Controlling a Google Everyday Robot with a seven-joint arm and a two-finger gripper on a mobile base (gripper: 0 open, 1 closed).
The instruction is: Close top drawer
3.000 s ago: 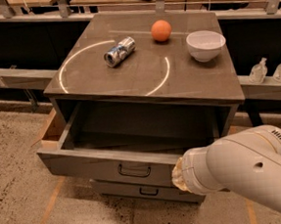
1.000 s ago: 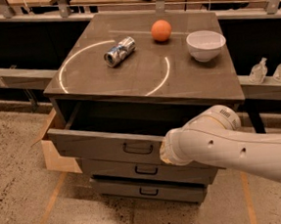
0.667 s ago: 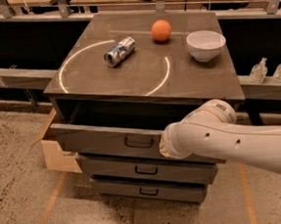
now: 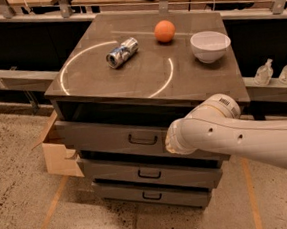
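Pressing inward | gripper (image 4: 170, 143) against top drawer (image 4: 100, 133) front, 3 o'clock of handle (image 4: 142, 139), placed for a flat shove | drawer slightly ajar | jaws: cannot tell

The arm (image 4: 246, 137) is a thick, smooth white tube dotted with small dark screw holes. Its rounded elbow (image 4: 218, 111) carries a small dark grille, and a ribbed tan cuff (image 4: 171, 139) rings its end. The hand is hidden behind that cuff, at the top drawer (image 4: 105, 132) front.
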